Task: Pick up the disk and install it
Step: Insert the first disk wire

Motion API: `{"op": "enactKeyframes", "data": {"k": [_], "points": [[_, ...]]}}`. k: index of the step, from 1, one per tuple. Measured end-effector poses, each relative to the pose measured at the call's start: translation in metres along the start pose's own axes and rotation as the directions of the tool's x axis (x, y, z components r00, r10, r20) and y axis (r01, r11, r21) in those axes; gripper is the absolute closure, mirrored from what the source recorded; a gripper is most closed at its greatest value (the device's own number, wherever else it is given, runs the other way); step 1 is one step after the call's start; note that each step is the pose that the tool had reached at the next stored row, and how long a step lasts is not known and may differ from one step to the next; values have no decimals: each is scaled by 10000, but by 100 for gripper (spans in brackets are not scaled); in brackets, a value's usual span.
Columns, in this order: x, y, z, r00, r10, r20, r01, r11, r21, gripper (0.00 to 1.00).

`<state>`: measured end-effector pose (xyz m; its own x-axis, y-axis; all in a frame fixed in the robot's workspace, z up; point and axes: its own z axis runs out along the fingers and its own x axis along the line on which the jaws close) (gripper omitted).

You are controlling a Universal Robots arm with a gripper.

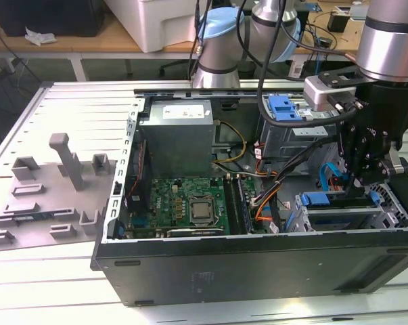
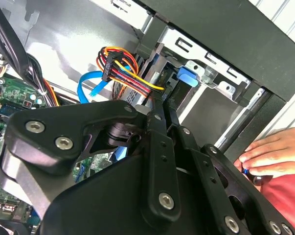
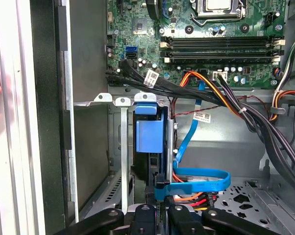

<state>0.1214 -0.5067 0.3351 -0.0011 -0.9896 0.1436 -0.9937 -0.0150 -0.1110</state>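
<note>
Directly beneath the tool (image 3: 157, 215), the disk (image 3: 149, 137) sits caged.

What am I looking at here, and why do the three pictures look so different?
A robot arm is working inside an open computer case lying on a slotted metal table. The exterior view comes from a camera off the arm; both wrist views come from cameras riding on it, looking into the case. Its black gripper hangs right over the disk, whose blue frame sits in the metal drive cage. Whether it grips the disk I cannot tell. Grey holders lie beside the case, and a person's hand is at its edge.
</note>
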Motion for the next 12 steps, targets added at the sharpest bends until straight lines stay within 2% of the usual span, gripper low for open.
{"op": "enactKeyframes", "data": {"k": [1, 2, 3, 4, 6, 12], "points": [[0, 0, 1, 10000, 0, 1, 0, 10000, 1, 82], [0, 0, 1, 10000, 0, 1, 0, 10000, 0, 70], [0, 0, 0, 10000, 0, 1, 0, 10000, 0, 64], [0, 0, 0, 10000, 0, -1, 0, 10000, 0, 64], [0, 0, 0, 10000, 0, -1, 0, 10000, 0, 52], [-1, 0, -1, 10000, -1, -2, 1, 10000, 0, 52]]}}
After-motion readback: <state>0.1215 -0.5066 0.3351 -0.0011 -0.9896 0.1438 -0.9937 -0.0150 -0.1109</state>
